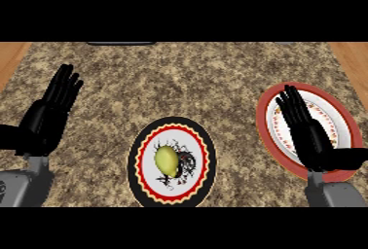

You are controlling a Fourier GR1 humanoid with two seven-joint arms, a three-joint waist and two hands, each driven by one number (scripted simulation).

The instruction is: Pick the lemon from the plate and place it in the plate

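Note:
A yellow-green lemon (167,161) lies near the middle of a plate with a black rim, red zigzag ring and white centre (144,181), at the lower middle of the counter. A second plate with a red rim (271,95) and white centre stands at the right. My right hand (307,130) hovers over that red plate, fingers straight and pointing away, holding nothing. My left hand (49,116) rests at the left, fingers straight and up, well apart from the lemon.
The speckled stone counter (187,82) fills the view, with wooden strips (10,56) at the far left and right edges. A dark object (120,44) shows at the counter's far edge.

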